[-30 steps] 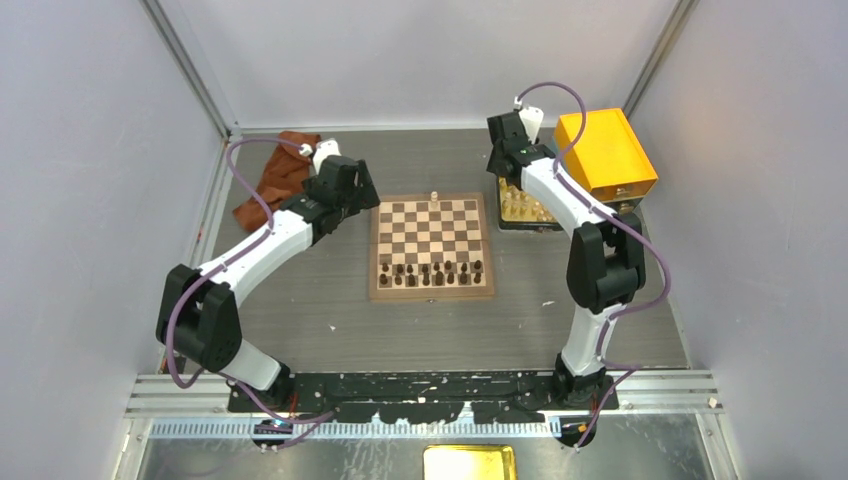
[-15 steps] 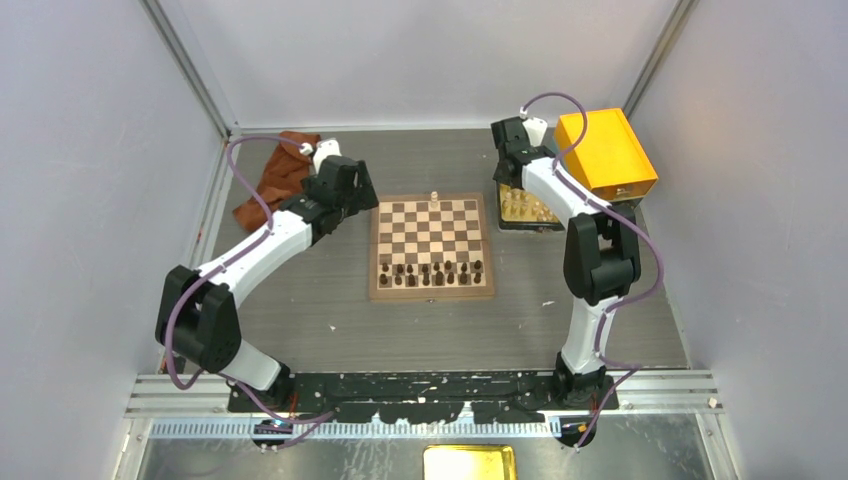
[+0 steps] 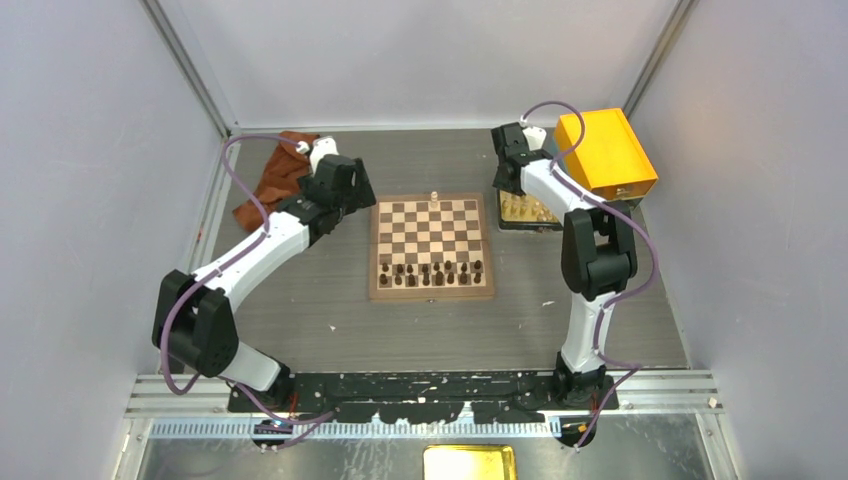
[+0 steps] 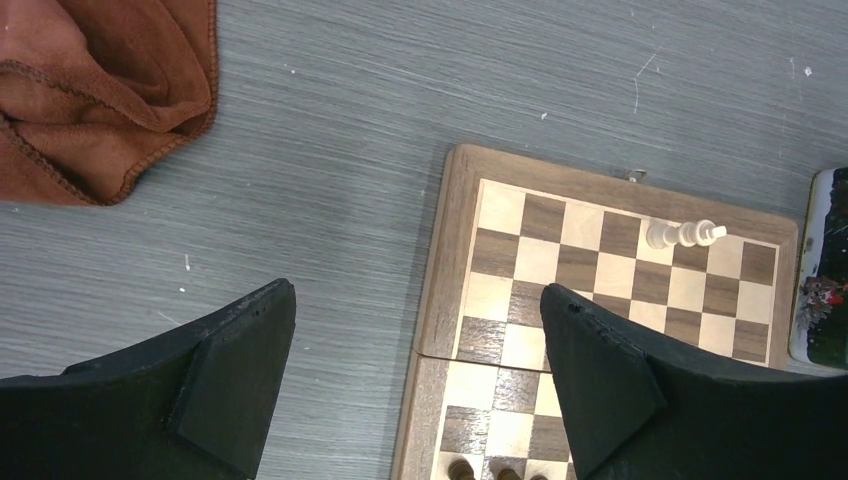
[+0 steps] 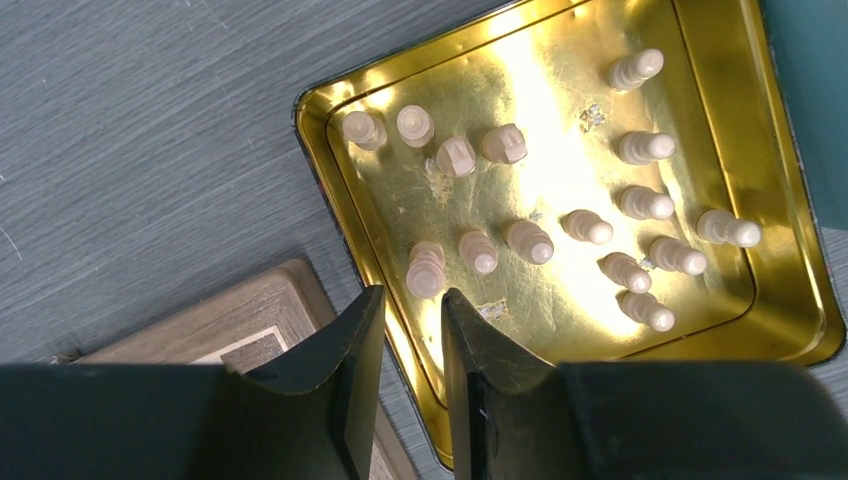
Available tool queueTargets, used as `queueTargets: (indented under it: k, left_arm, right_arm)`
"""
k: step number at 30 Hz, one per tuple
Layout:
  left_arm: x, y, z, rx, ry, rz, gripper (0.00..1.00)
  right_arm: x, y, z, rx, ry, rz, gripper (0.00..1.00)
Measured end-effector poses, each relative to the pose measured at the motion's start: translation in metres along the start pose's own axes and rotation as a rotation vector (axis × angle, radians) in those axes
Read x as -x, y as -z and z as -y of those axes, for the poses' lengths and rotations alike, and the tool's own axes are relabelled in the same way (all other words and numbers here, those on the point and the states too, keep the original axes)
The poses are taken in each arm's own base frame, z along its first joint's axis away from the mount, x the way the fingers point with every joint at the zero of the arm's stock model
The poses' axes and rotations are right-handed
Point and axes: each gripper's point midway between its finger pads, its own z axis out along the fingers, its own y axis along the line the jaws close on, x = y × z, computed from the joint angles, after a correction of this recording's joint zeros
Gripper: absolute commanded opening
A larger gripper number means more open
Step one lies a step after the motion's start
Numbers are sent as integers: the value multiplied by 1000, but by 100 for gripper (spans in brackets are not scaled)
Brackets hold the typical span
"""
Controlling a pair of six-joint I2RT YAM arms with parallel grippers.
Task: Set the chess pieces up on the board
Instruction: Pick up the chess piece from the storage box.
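Observation:
The board [image 3: 373, 250] lies mid-table, with dark brown chessmen [image 3: 430, 272] in its two near rows. One cream chess piece [image 3: 435, 197] stands at the board's far edge, also seen in the left wrist view [image 4: 683, 235]. Several more cream chess pieces [image 5: 530, 240] stand in the golden tray [image 5: 330, 170] right of the board. My right gripper [image 5: 413, 292] hovers over the tray's left side, jaws narrowed to a small gap with nothing between them; one piece [image 5: 425, 268] stands just beyond the tips. My left gripper [image 4: 416, 290] is wide open above the board's far-left corner [image 4: 470, 165].
An orange-yellow box [image 3: 605, 150] sits behind and right of the tray [image 3: 527, 210]. A rust-brown cloth [image 3: 278, 175] lies crumpled at the far left, also in the left wrist view [image 4: 90, 90]. The board's corner [image 5: 230, 320] shows under my right fingers.
My right gripper has come down over the tray's left side and its jaws have narrowed. The left arm has barely moved.

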Motion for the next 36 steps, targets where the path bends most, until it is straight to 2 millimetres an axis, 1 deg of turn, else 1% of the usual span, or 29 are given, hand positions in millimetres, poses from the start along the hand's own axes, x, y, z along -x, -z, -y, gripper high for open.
queueTargets:
  k: [12, 25, 36]
  left_arm:
    - [4, 2, -1, 4, 5, 13, 93]
    - [2, 3, -2, 6, 3, 11, 92]
    - [0, 2, -3, 8, 2, 7, 91]
  right_arm:
    - [-17, -12, 6, -12, -4, -47, 32]
    - [-21, -17, 9, -14, -10, -63, 32]
    - [-24, -22, 7, -5, -10, -76, 32]
